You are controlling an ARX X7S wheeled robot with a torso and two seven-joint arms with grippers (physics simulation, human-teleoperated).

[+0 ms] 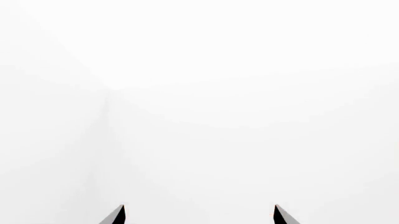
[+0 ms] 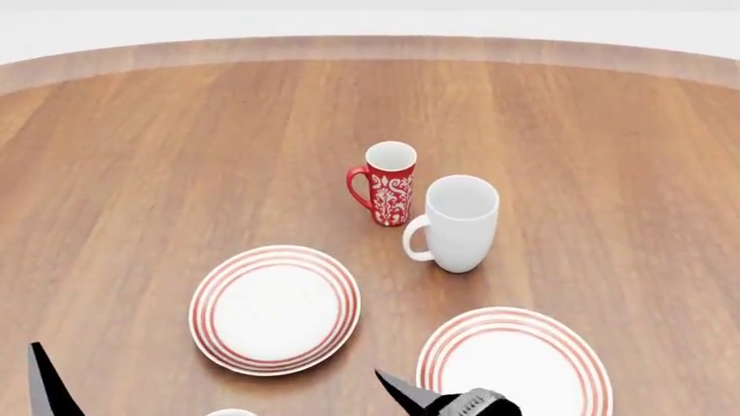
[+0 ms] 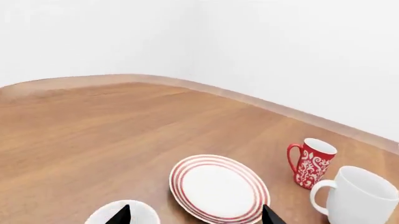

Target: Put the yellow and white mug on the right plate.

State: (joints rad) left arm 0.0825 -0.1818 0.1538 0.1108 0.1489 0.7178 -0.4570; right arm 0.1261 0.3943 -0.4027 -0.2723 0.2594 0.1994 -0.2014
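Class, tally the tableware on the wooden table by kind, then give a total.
Plates: 2, the left plate and the right plate
Mugs: 2, the red-and-white patterned mug and the plain white mug
Unclear kind: 1, a white rim cut off at the picture's edge
Total: 5

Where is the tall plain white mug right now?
In the head view the tall plain white mug stands right of centre on the wooden table, close beside the slim red-and-white patterned mug, beyond both red-ringed plates.

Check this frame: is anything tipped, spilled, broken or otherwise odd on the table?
Nothing stands out. The red-and-white patterned mug and the white mug stand upright, and both red-ringed plates lie flat on the wooden table. No spills or damage show.
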